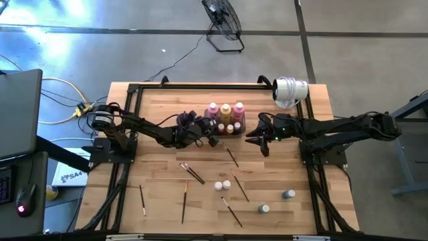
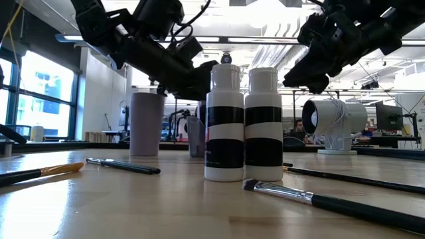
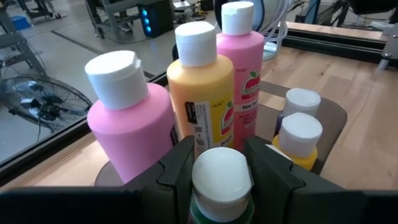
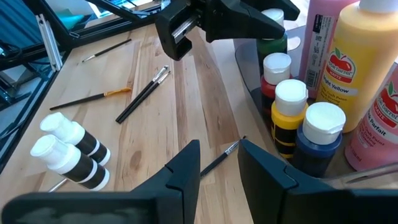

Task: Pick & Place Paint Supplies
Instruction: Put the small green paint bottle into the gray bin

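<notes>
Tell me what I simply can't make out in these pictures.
- Green bottle in the left tool: wrist view, label and base cut off by the bottom edge and the fingers.
- Tray: low view, hidden behind two striped bottles.
- Two small bottles near the table's front: high view, too small to read.

Tall bottles and small bottles stand in the tray at the worktop's rear middle, with brushes and four more small bottles scattered nearer the front.
</notes>
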Motion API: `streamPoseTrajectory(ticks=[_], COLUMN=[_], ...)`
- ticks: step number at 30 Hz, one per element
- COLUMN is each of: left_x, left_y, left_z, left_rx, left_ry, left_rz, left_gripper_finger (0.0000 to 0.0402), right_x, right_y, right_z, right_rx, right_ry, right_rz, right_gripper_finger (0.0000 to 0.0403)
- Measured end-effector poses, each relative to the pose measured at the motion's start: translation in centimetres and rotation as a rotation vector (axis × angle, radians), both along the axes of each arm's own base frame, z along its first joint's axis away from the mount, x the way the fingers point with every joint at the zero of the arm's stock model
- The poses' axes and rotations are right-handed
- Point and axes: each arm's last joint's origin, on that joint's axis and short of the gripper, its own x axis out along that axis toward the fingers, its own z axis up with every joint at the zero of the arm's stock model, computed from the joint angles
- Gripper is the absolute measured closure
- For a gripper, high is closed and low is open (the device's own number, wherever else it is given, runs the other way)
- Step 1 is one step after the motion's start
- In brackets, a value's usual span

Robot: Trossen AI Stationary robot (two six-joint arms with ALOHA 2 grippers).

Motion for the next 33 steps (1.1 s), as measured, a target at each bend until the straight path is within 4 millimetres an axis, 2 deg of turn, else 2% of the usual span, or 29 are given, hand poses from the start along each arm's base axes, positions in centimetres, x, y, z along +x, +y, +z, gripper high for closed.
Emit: streamPoseTrajectory(ticks=[6, 11, 16, 21, 26, 33], left_x=[-0.4, -0.5, -0.5, -0.9, -1.0, 0.4], left_y=[0.0, -0.1, -1.2, -2.7, -4.1, -4.1], left_z=[1.4, 1.9, 1.9, 2.1, 1.5, 0.7], left_rx=[0.003, -0.001, 0.011, 0.063, 0.068, 0.071], left_ry=[-0.030, -0.040, -0.043, -0.055, -0.061, -0.057], left_rz=[0.002, -0.022, -0.020, 0.106, 0.164, 0.198], left_gripper_finger=[0.0281, 0.0281, 0.0281, 0.0281, 0.0281, 0.0281], right_x=[0.0, 0.0, 0.0, 0.0, 0.0, 0.1], right_y=[0.0, 0.0, 0.0, 0.0, 0.0, 0.0], right_z=[0.0, 0.0, 0.0, 0.0, 0.0, 0.2], right_rx=[0.000, 0.001, 0.001, 0.000, 0.000, -0.003], right_ry=[0.003, 0.003, 0.003, 0.002, 0.000, -0.019], right_rz=[0.000, 0.001, 0.001, 0.000, 0.000, 0.000], right_gripper_finger=[0.0302, 0.0302, 0.0302, 0.0302, 0.0302, 0.0302])
